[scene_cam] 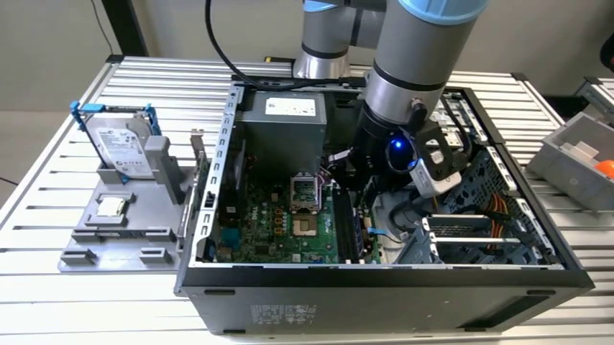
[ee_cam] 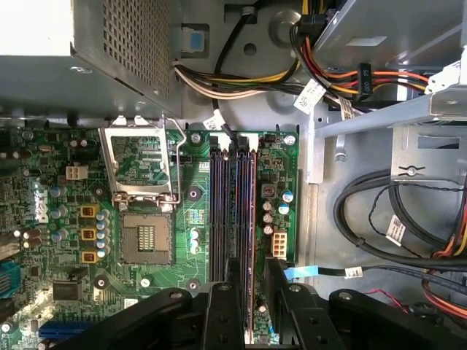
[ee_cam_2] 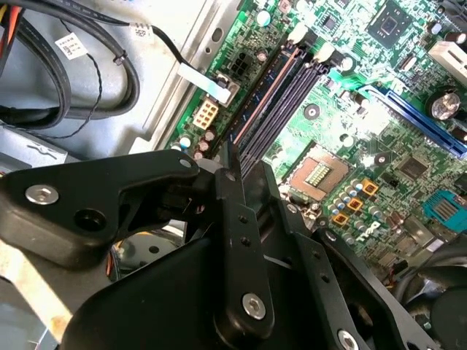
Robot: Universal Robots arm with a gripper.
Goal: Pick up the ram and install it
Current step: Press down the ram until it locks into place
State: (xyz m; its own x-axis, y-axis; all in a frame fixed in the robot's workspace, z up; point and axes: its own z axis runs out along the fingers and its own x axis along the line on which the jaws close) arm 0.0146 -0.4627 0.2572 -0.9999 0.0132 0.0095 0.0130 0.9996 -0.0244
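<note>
Most of the task is looking done: going left to right in the exterior view, past the hard drive at the counter's edge, the gripper is open around the ram in its motherboard slot; full seating is unclear.

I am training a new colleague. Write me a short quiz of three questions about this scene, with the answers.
1. True or false: the hard drive in the blue frame lies inside the computer case.
2. Choose one. In the first wrist view, the hand is right above: A) a fan, B) the memory slots, C) the power supply.
3. Short answer: is the metal cover of the processor socket open or shut?

Key
1. False. It stands on a grey holder outside the case, at the exterior view's left.
2. B.
3. Open, flipped up.
</note>
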